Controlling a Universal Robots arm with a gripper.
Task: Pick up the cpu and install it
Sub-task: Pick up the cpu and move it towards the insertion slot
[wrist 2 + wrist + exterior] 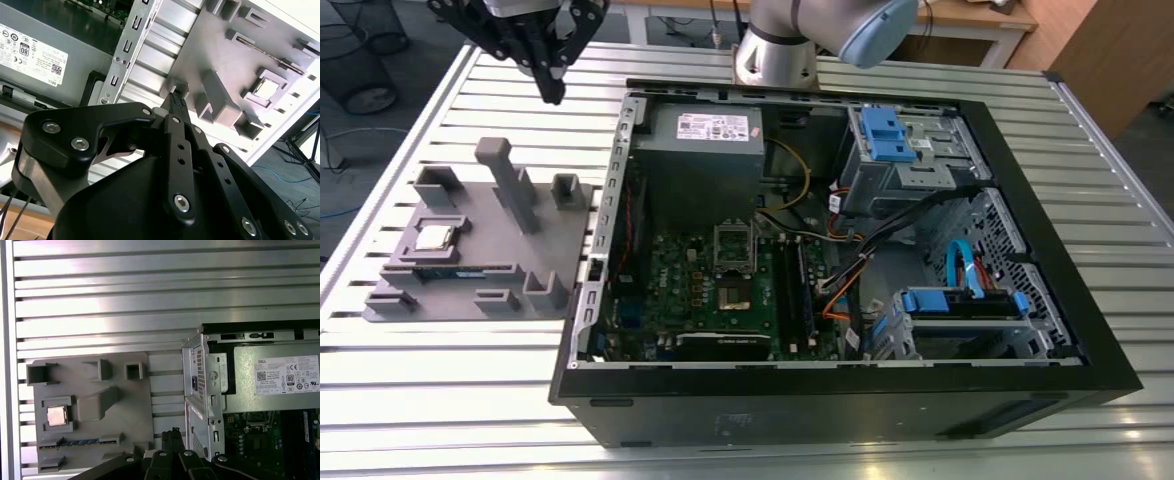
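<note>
The cpu (434,237) is a small square chip with a shiny metal top, lying in a recess of the grey holder block (520,262) on the exterior view's left. Both wrist views also catch the cpu (56,416) (266,89) in its pocket. My black gripper (554,92) hangs high above the table behind the block, well away from the cpu, and its fingers meet at a point with nothing between them. The fingertips (173,433) (177,99) appear pressed together in both wrist views. On the green motherboard, the silver socket frame (735,243) stands raised above the socket (736,295).
The open black computer case (854,400) lies on the slatted aluminium table (440,370), with its power supply (704,130) at the back and blue drive bays (897,138). A dark memory stick (447,270) sits in the block in front of the cpu. Upright posts (507,185) rise from the block.
</note>
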